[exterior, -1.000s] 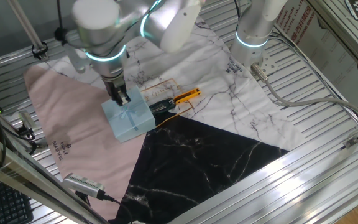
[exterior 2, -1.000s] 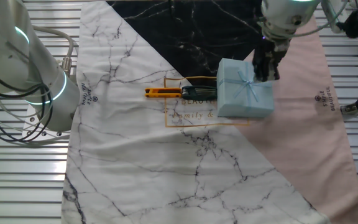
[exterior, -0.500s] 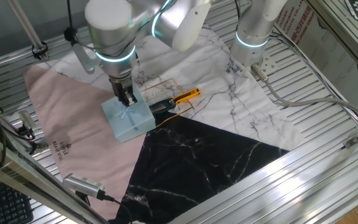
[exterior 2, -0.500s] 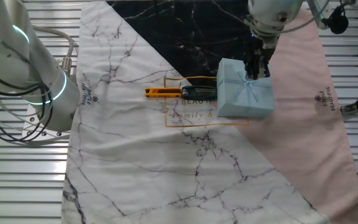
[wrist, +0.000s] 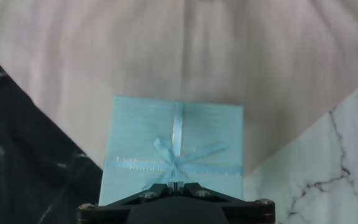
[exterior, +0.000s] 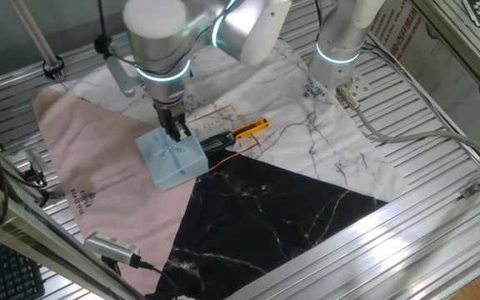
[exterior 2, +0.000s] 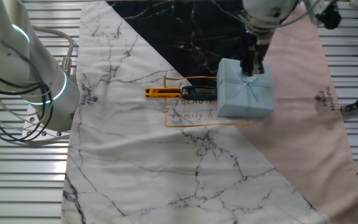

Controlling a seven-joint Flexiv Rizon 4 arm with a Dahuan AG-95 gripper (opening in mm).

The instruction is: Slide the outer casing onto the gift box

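Two fingers of the end effector (wrist: 175, 185) stand together with no gap between their tips, and they hold nothing; in the hand view they sit just above the bow, near the edge of the outer casing (wrist: 174, 150) that is closest to the camera. In both fixed views the end effector (exterior: 177, 129) is over the casing top near the bow, and I cannot tell if the tips touch the cardboard or only hover over it. The outer casing (exterior 2: 245, 88) lies flat on the worktop (exterior 2: 135, 155), where the pink, white and black cloths meet. The gift box is not visible in any view; I judge it is probably already inside the casing, but this is not sure. The first risk is that closed tips pressing on thin cardboard could dent the top or catch the ribbon and pull the bow loose. The second risk is that a push from one edge only could turn the casing, so it jams on the tray inside instead of sliding straight. Also the tool lies just beside the casing (exterior: 172, 160), so a push toward it could drive the casing against it, and the cloth below could wrinkle and stop the motion
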